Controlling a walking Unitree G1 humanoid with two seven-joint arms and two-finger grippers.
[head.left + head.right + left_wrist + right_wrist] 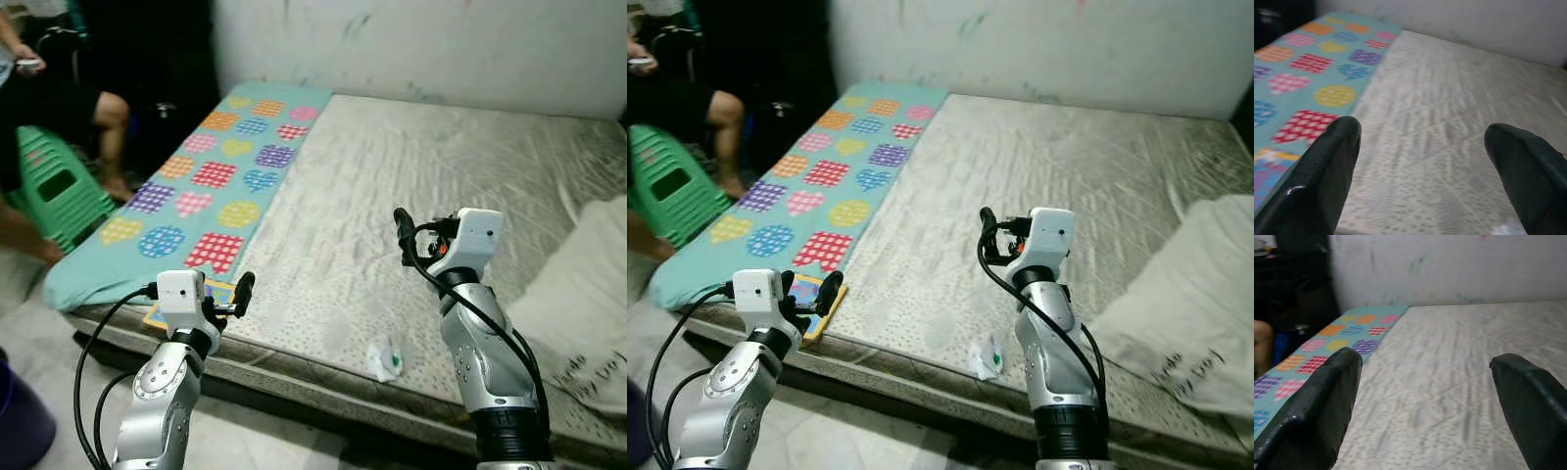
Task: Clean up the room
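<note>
Left gripper (242, 292) and right gripper (402, 227), both spread wide, hover over the bed (411, 186). Crumpled wrapper (385, 359) near the bed's front edge; patterned mat (211, 181) along its left edge, person (59, 108) beyond.

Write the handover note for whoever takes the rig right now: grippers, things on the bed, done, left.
Left gripper: open, empty, raised over the bed's near left corner.
Right gripper: open, empty, raised over the middle of the mattress.
Things: crumpled wrapper near the front edge, between the arms. Colourful book at the near left corner, by the patterned mat. White pillow on the right. A person sits on a green stool to the left.
Done: nothing held or moved that I can tell.
Left: probably pick up the wrapper, then the book.
</note>
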